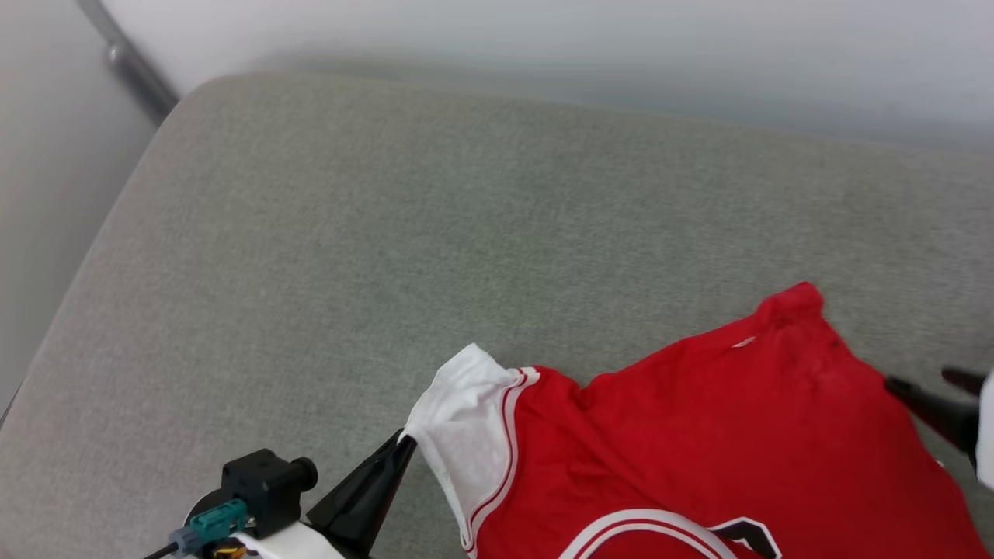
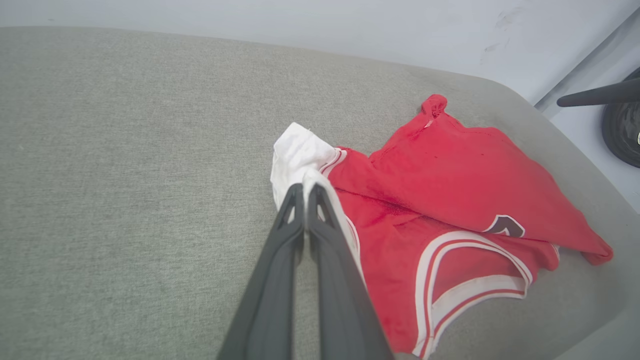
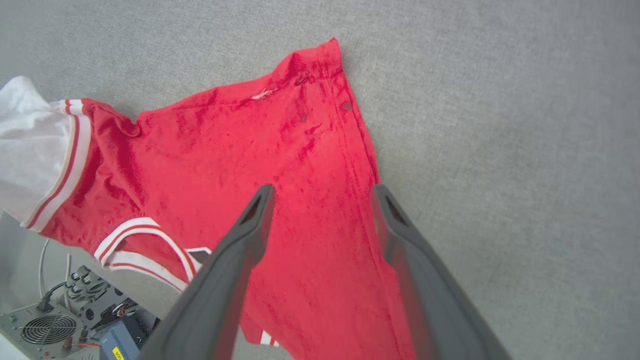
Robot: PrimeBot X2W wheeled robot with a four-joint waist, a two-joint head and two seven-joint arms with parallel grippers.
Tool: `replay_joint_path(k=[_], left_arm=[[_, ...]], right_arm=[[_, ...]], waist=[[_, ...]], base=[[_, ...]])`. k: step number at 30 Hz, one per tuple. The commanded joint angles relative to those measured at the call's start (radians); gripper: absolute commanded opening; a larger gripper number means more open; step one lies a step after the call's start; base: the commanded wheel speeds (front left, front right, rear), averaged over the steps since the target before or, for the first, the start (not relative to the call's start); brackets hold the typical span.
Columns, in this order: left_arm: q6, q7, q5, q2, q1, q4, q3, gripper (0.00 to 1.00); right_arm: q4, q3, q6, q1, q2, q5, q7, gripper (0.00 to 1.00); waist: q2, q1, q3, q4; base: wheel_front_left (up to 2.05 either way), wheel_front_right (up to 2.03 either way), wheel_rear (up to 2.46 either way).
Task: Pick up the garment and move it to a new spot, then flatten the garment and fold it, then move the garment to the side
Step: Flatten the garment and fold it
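The garment [image 1: 699,435] is a red jersey with a white sleeve and striped trim, lying crumpled on the grey cushion [image 1: 388,233] at the lower right of the head view. My left gripper [image 1: 408,441] is shut on the white sleeve's edge, as the left wrist view shows with the garment [image 2: 450,190] just past the left gripper [image 2: 305,187]. My right gripper [image 3: 322,192] hangs open above the garment [image 3: 280,165] near its right edge, nothing between its fingers. In the head view the right gripper [image 1: 928,382] enters at the right edge.
The cushion has a rounded far-left corner, with a pale wall [image 1: 543,39] and a dark bar [image 1: 128,66] behind it. The robot's base electronics with a fan [image 3: 50,327] show past the cushion's edge. A dark stand [image 2: 620,120] sits on the floor beyond the cushion.
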Motion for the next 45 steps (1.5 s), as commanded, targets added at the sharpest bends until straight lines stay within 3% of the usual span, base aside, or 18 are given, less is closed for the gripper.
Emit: replay_joint_path(k=[1,13,21,28,29,30,31,40,45], left_arm=[[-0.003,-0.002,0.007,-0.006,-0.017,-0.003,-0.002,0.00],[-0.022,-0.015,0.029,-0.068,-0.095,0.009,-0.038,0.00],[-0.041,-0.030,0.034,-0.116,-0.117,0.033,-0.077,0.00],[-0.052,-0.037,0.031,-0.123,-0.122,0.054,-0.085,0.00],[-0.052,-0.037,0.030,-0.124,-0.123,0.057,-0.084,0.00],[-0.053,-0.036,0.028,-0.124,-0.126,0.059,-0.084,0.00],[-0.053,-0.034,0.028,-0.122,-0.128,0.060,-0.084,0.00],[-0.036,-0.022,0.040,-0.080,-0.128,0.052,-0.064,0.00],[-0.018,-0.013,0.051,-0.040,-0.143,0.018,-0.035,0.00]], right_arm=[[0.021,0.022,0.000,-0.047,-0.008,-0.019,0.009,1.00],[0.304,0.182,0.000,-0.310,-0.029,-0.184,0.047,1.00],[0.486,0.266,-0.001,-0.340,-0.080,-0.226,0.005,1.00],[0.602,0.294,-0.001,-0.270,-0.077,-0.219,-0.004,1.00],[0.612,0.295,-0.001,-0.262,-0.076,-0.217,-0.012,0.46],[0.620,0.297,-0.001,-0.259,-0.077,-0.217,-0.024,0.10],[0.627,0.299,-0.001,-0.259,-0.081,-0.218,-0.035,0.00],[0.641,0.318,0.000,-0.333,-0.070,-0.170,-0.186,0.00],[0.614,0.344,0.000,-0.397,-0.101,-0.111,-0.270,0.00]], waist=[[-0.0001,0.0000,0.033,0.031],[-0.0001,0.0000,0.141,0.160],[-0.0001,0.0000,0.176,0.199],[-0.0001,0.0000,0.184,0.210],[-0.0001,0.0000,0.184,0.210],[-0.0001,0.0000,0.182,0.209],[-0.0001,0.0000,0.178,0.208],[-0.0001,0.0000,0.073,0.153],[-0.0001,0.0000,-0.006,0.102]], base=[[0.00,0.00,0.00],[0.00,0.00,0.00],[0.00,0.00,0.00],[0.00,0.00,0.00],[0.00,0.00,0.00],[0.00,0.00,0.00],[0.00,0.00,0.00],[0.00,0.00,0.00],[0.00,0.00,0.00]])
